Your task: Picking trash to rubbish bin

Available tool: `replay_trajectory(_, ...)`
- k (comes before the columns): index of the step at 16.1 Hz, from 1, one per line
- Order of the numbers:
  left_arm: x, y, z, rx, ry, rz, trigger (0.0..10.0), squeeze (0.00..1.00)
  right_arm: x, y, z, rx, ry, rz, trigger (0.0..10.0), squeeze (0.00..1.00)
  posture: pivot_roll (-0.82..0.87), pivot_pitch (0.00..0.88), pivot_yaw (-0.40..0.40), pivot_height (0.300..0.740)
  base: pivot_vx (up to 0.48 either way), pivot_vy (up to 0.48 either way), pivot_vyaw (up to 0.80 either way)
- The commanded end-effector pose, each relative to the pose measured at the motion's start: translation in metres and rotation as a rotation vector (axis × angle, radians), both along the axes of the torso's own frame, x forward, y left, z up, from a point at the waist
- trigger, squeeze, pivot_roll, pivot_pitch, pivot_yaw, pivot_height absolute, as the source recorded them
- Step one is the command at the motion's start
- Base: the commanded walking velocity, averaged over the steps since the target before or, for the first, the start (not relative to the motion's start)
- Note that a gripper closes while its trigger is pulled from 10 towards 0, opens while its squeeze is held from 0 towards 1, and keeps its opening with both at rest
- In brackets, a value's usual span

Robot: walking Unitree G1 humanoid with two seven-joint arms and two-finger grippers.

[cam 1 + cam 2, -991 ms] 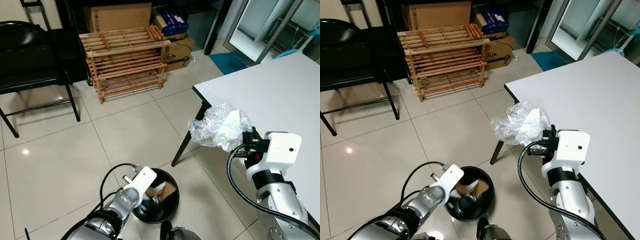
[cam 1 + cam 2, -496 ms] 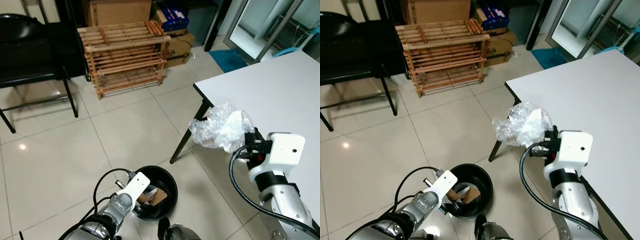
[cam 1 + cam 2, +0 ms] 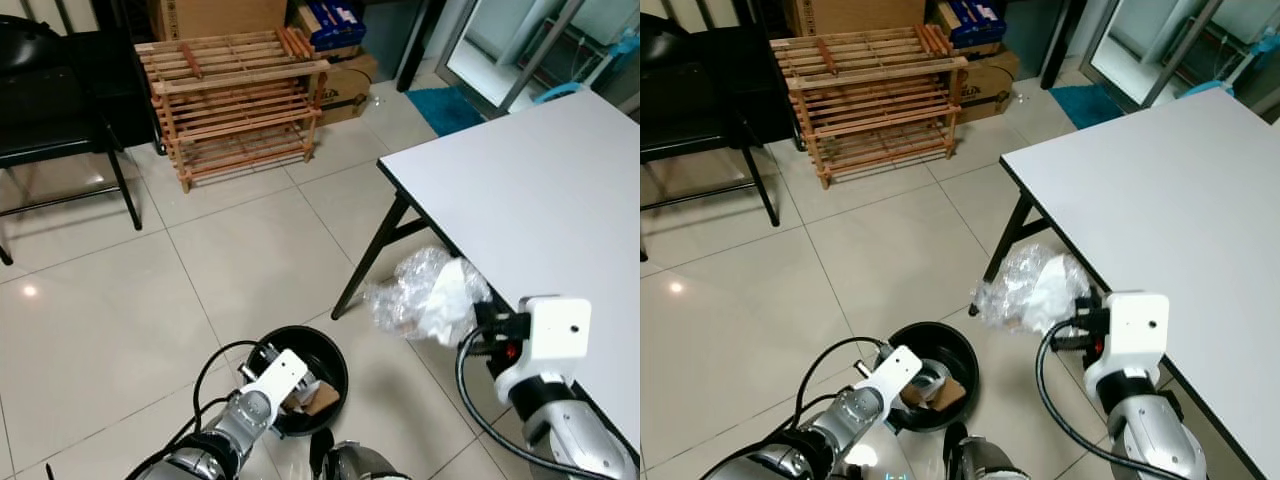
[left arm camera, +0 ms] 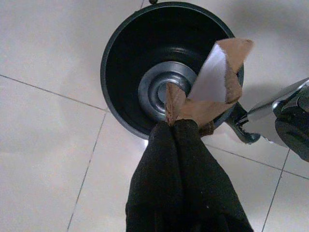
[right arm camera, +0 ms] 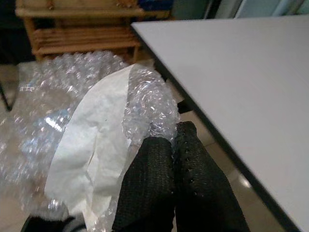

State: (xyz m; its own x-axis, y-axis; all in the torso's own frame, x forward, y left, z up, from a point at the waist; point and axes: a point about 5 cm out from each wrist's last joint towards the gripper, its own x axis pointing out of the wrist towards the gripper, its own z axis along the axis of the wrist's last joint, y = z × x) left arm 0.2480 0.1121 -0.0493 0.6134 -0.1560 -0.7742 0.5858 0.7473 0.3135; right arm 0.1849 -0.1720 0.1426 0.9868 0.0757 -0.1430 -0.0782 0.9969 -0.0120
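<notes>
The right tool (image 5: 166,145) is clamping a crumpled wad of bubble wrap (image 3: 425,295) with a white paper sheet (image 5: 94,145) folded into it, its two black fingers (image 5: 149,183) pressed together on the wad's near edge. The right arm is reaching forward and slightly leftward from the near right corner, its white wrist block (image 3: 553,335) level and facing up, so that the wad is hanging in the air beside the near left edge of the white tabletop (image 3: 540,190), just right of the black table leg (image 3: 372,258) and above the tiled floor (image 3: 150,300).

The left tool (image 4: 176,123) is pinching a folded scrap of brown cardboard (image 4: 210,84) with a white face (the fingers (image 4: 161,159) are closed tight on its lower end). The left arm is bending low at the near centre, wrist angled downward, and it is holding the scrap directly over the open mouth of the round black rubbish bin (image 3: 262,355), which is standing on the floor near the robot's body. From the left wrist view the bin's inside is showing a shiny ringed bottom (image 4: 161,92).

Farther off, a wooden slatted rack (image 3: 235,100) is standing against cardboard boxes (image 3: 340,90), with a black chair (image 3: 60,120) at far left and a blue mat (image 3: 455,108) at far right.
</notes>
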Motion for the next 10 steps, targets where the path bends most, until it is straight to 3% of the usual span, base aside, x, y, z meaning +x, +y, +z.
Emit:
replay_trajectory(1,-0.004,-0.004,-0.002,0.001,0.013,-0.02,10.0,0.0,-0.005,-0.001,0.002,-0.007,0.009,0.022,10.0,0.0,-0.04,0.21,-0.16,0.74,0.0,0.0,0.0)
replay_trajectory(4,-0.005,-0.003,-0.003,0.013,0.018,-0.024,10.0,0.0,-0.013,0.004,-0.006,0.002,0.076,0.1,10.0,0.0,-0.05,0.206,-0.16,0.74,0.0,0.0,0.0)
replay_trajectory(10,-0.009,-0.001,-0.006,0.029,0.026,-0.028,10.0,0.0,-0.016,0.006,-0.012,0.001,0.108,0.122,10.0,0.0,-0.04,0.205,-0.165,0.74,0.0,0.0,0.0)
